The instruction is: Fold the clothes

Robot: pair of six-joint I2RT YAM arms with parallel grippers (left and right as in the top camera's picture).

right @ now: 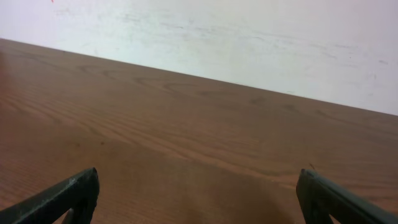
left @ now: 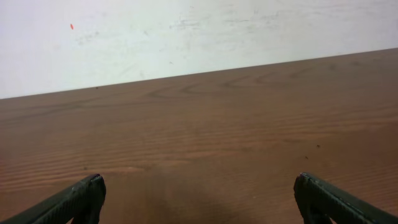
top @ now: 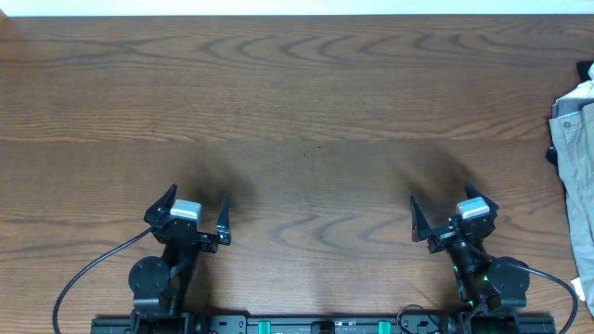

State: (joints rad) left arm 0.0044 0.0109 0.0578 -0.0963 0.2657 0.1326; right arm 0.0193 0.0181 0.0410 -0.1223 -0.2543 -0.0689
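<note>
The khaki, grey-green clothes [top: 576, 181] lie at the table's far right edge in the overhead view, partly cut off by the frame. My left gripper [top: 197, 206] is open and empty near the front left. My right gripper [top: 451, 210] is open and empty near the front right, well to the left of the clothes. In the left wrist view the open fingers [left: 199, 193] frame bare wood. In the right wrist view the open fingers [right: 199, 190] also frame bare wood. The clothes do not show in either wrist view.
The brown wooden table [top: 306, 111] fills the overhead view. A white wall [left: 186, 31] stands behind its far edge. A dark item [top: 587, 70] and something white [top: 577, 93] sit above the clothes at the right edge.
</note>
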